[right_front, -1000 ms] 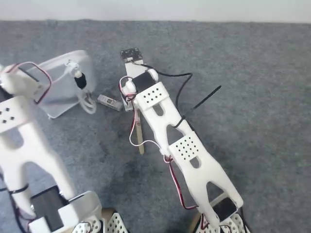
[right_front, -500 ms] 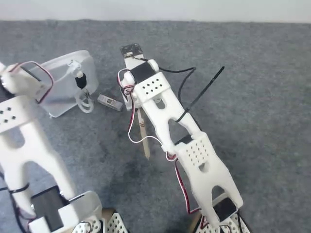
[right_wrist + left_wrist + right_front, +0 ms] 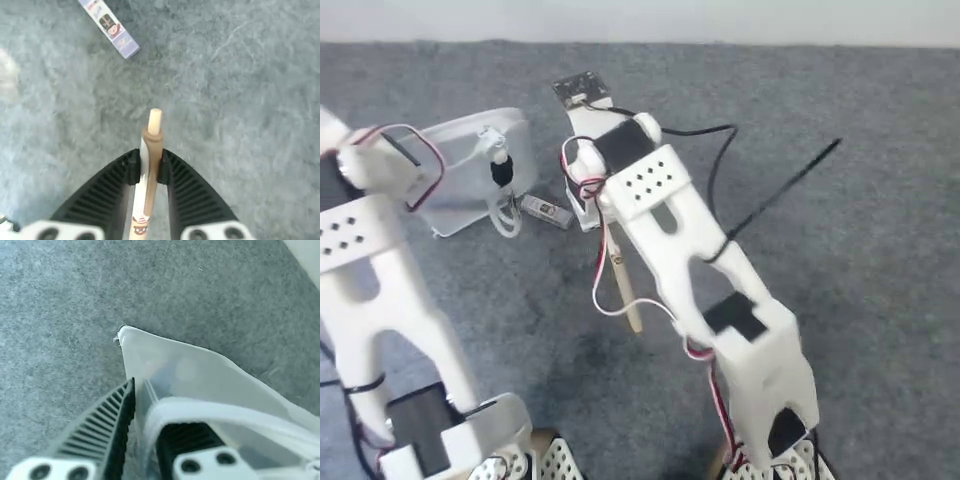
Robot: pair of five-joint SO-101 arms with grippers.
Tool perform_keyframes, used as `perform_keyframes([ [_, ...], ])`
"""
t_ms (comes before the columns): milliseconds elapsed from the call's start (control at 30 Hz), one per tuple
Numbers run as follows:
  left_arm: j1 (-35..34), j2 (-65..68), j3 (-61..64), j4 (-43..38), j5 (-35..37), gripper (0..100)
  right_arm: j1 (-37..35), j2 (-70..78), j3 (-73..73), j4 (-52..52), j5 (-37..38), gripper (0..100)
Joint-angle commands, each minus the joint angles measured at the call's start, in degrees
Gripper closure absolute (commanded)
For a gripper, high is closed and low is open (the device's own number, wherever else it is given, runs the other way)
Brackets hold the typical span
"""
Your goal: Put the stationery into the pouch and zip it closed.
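A translucent white pouch point(image 3: 470, 165) lies at the back left of the grey carpet. My left gripper point(image 3: 501, 190) is shut on its edge; in the left wrist view the ribbed fingers point(image 3: 120, 410) clamp the rim of the pouch point(image 3: 200, 370). My right gripper point(image 3: 597, 208) is near the middle, shut on a tan pen point(image 3: 624, 288) whose free end slants toward the front. The right wrist view shows the pen point(image 3: 151, 145) pinched between the jaws of the right gripper point(image 3: 149, 167), above the carpet. A small patterned eraser point(image 3: 545, 210) point(image 3: 109, 27) lies between pouch and pen.
A thin black cable tie point(image 3: 790, 185) sticks out from the right arm toward the right. Red and white wires point(image 3: 605, 290) hang beside the pen. Both arm bases point(image 3: 500, 440) stand at the front edge. A pale wall point(image 3: 720, 20) borders the carpet at the back.
The right arm has risen and swung with the pen, whose free end shifted right and forward. The left gripper has nudged the pouch slightly to the right.
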Motion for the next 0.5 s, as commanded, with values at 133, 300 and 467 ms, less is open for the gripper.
perform_keyframes([
  [133, 0.5, -3.7, -1.3, -1.4, -1.4, 99, -0.5, -17.8, 7.4, 2.4, 1.1, 99.2],
  [300, 0.5, -3.7, -1.3, -1.5, -1.5, 99, -0.5, -23.1, 10.2, 2.4, 1.1, 99.2],
  [467, 0.7, -3.7, -1.3, -1.5, -1.5, 99, -1.2, -28.3, 11.3, 2.4, 1.0, 99.2],
])
